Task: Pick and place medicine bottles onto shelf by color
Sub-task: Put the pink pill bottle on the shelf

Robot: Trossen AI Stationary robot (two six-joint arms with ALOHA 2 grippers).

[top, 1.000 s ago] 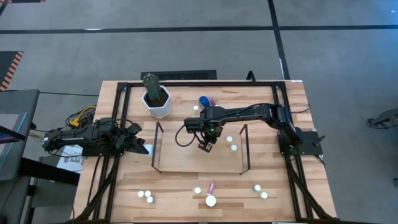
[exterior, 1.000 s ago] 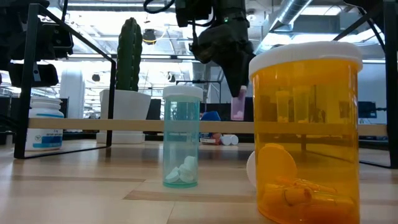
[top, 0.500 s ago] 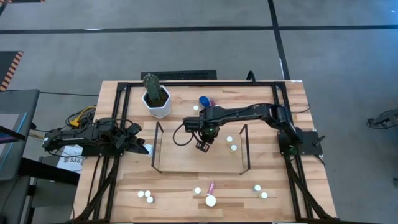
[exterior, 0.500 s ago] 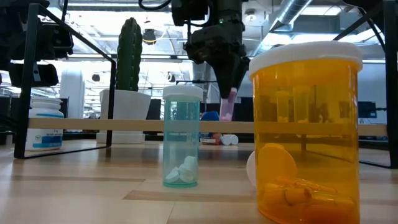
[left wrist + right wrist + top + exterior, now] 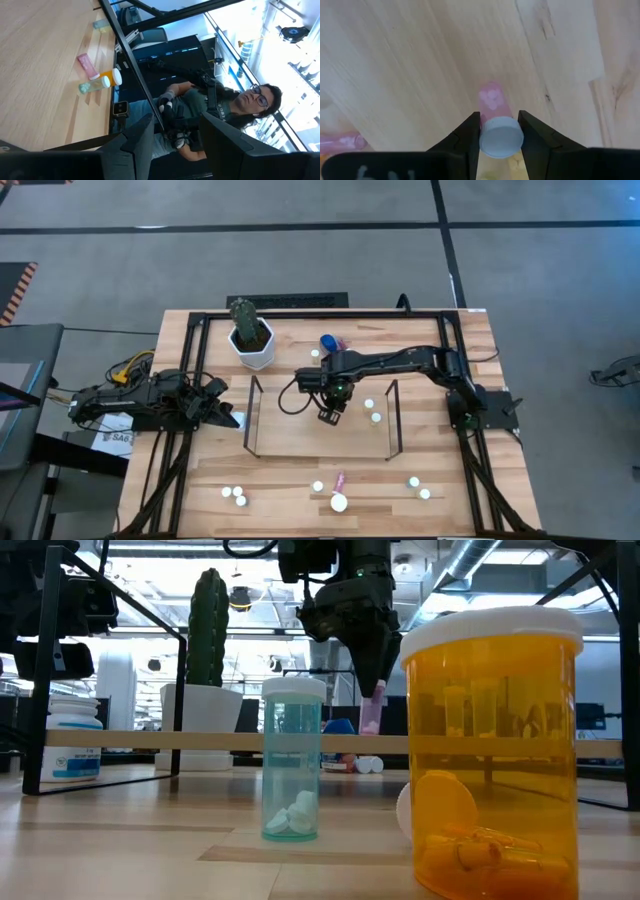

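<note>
Right wrist view shows a pink bottle (image 5: 495, 107) with a white cap clamped between the right gripper (image 5: 499, 131)'s two dark fingers, cap-up over bare light wood. The low view adds that the bottle's bottom is down at the shelf (image 5: 200, 741)'s board, with no clear gap beneath it. From the high view the right gripper (image 5: 329, 415) is over the middle of the shelf (image 5: 290, 442), well apart from both dark upright end panels, with open board all around; the bottle itself is hidden under the gripper there. Two white-capped bottles (image 5: 372, 411) stand near the right panel. In the low view a large orange bottle (image 5: 495, 750) and a teal bottle (image 5: 293, 759) block much of the table. The left gripper (image 5: 222, 415) waits at the table's left edge; its fingers (image 5: 134, 145) stand apart around nothing.
</note>
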